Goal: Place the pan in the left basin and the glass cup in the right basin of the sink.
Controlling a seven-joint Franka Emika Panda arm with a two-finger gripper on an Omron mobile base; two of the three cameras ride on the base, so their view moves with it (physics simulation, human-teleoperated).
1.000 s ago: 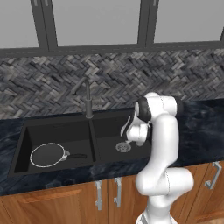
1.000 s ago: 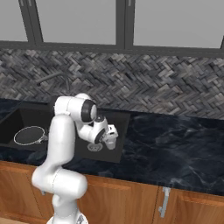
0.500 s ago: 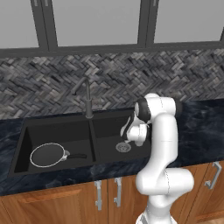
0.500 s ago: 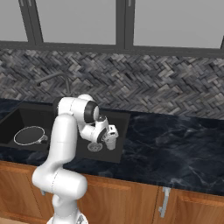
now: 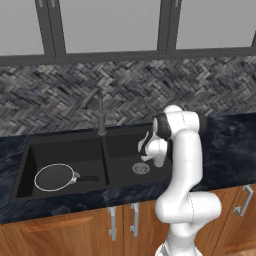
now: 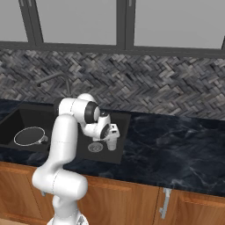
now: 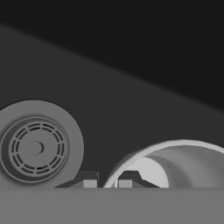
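Glass cup [image 7: 175, 164]: small, translucent, whitish-grey, thin round rim, walls tapering toward the base. In the hand view its open mouth faces the camera and its rim sits between the two dark tips of the tool [image 7: 107, 183], which stand narrow, pinched on that rim. From the right base view the cup [image 6: 111, 141] hangs at the end of the white arm, inside the right basin [image 6: 117, 151], beside the round silver drain [image 6: 95, 147]; whether its base touches the floor, cannot tell. Left base view puts the cup [image 5: 158, 160] just right of the drain.

Pan [image 5: 56, 177]: round, shallow, dark inside, thin pale rim, short straight black handle pointing toward the divider. It lies flat on the floor of the left basin [image 5: 35, 160], nearer the front wall, with bare floor behind it.

Sink [image 5: 65, 194]: matte black, rectangular, straight-walled, one narrow divider between the bowls. Slim dark faucet [image 5: 99, 113] rises behind the divider, spout toward the left.

Tabletop [image 6: 176, 149]: glossy black stone with pale veins, wide bare stretch to the right of the sink. Grey herringbone tile wall [image 6: 167, 94] behind; brown wood cabinet doors [image 6: 132, 197] below the front edge.
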